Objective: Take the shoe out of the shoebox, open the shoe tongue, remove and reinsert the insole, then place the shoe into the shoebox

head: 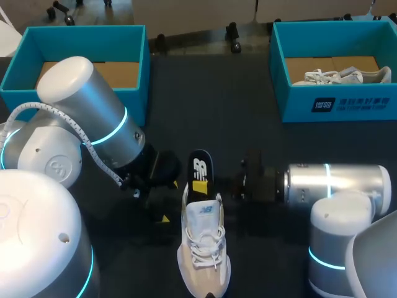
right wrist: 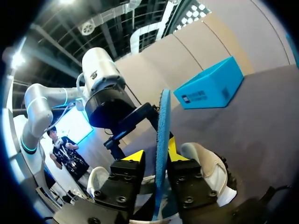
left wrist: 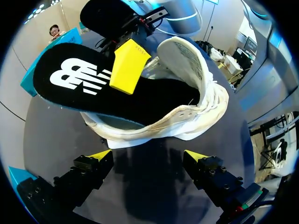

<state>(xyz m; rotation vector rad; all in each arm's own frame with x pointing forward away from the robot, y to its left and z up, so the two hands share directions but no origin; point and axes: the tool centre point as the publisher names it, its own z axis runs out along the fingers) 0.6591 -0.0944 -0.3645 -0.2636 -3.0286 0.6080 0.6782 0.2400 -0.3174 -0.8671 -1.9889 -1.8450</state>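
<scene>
The right gripper [right wrist: 154, 155] pinches the black foam insole [left wrist: 84, 79] half out of the white laced sneaker [head: 203, 248], while the left gripper [left wrist: 148, 157] hangs open alongside, probably to steady it.

The head camera is looking down on the worktop [head: 211, 93] from above and behind; both wrist cameras are peering closely at the same shoe [head: 203, 248] from opposite sides.

Overhead light falling, table [head: 205, 99] showing dim, cyan rings glowing on left arm [head: 93, 118] and right arm [head: 338, 183], shadow pooling beneath shoe [left wrist: 205, 107]
</scene>
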